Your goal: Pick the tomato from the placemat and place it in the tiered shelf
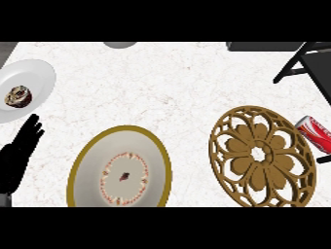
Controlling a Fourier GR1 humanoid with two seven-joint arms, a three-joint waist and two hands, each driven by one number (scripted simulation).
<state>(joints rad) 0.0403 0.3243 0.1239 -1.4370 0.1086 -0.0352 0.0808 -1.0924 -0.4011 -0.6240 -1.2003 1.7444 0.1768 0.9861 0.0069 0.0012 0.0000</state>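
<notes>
Wide open counter [161,82] across the middle and top, nothing standing on that stretch. Down low it gets crowded: the gold-rimmed plate [119,168] sits left of centre, the openwork placemat [263,156] right of it, with a bare lane between them. A red can [318,134] lies just beside the placemat's right edge, touching the dark shelf [319,68] that blocks the upper right corner. On the left, a white plate [17,90] with a donut [19,96], and the open left hand [14,155] below it.
</notes>
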